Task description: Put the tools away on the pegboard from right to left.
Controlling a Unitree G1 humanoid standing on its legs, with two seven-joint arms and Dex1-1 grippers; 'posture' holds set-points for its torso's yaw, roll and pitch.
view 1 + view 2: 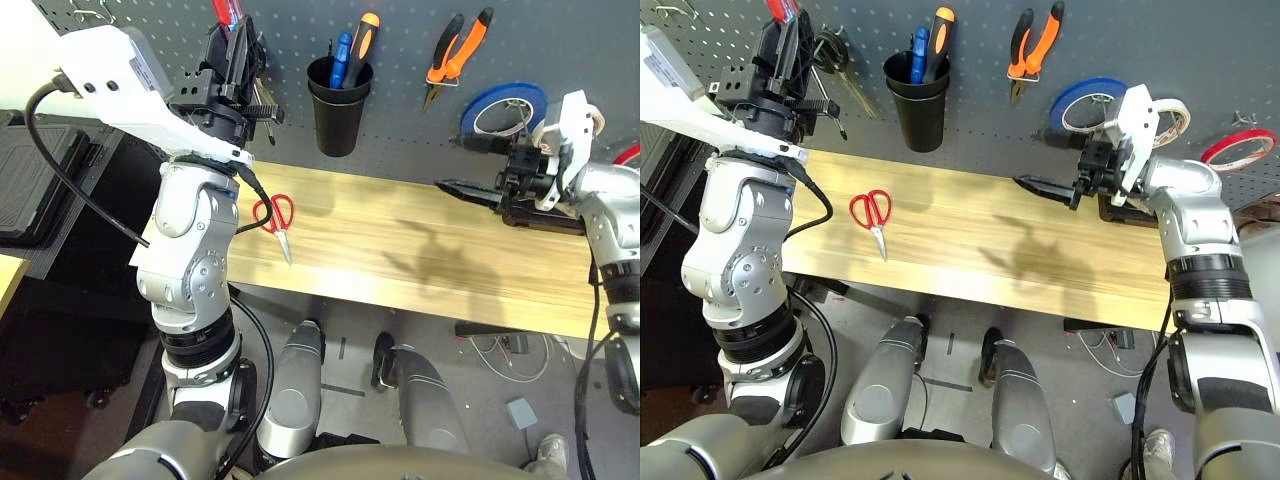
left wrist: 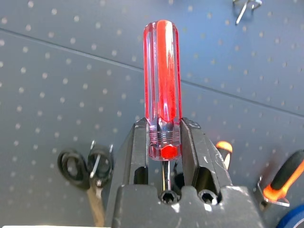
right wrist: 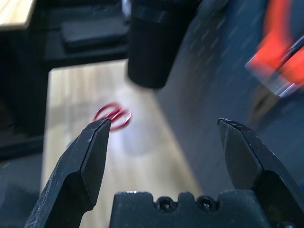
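My left gripper [image 2: 164, 137] is raised in front of the pegboard [image 1: 560, 40] at its upper left, shut on the red-handled screwdriver [image 2: 161, 85], whose handle points up past the fingertips. The red-handled scissors [image 1: 277, 216] lie on the wooden table [image 1: 400, 250], left of centre. The orange-and-black pliers [image 1: 455, 55] hang on the board. A white tape roll [image 1: 1178, 112] hangs on the board too, partly hidden behind my right wrist. Over the table's right part, close to the board, my right gripper [image 3: 164, 128] stands open with nothing between its fingers.
A black cup [image 1: 338, 105] on the board holds a blue-handled and an orange-handled tool. Black-handled scissors [image 2: 90, 166] hang just beside my left gripper. A blue tape roll [image 1: 505, 105] and a red tape roll [image 1: 1238, 148] hang at the right.
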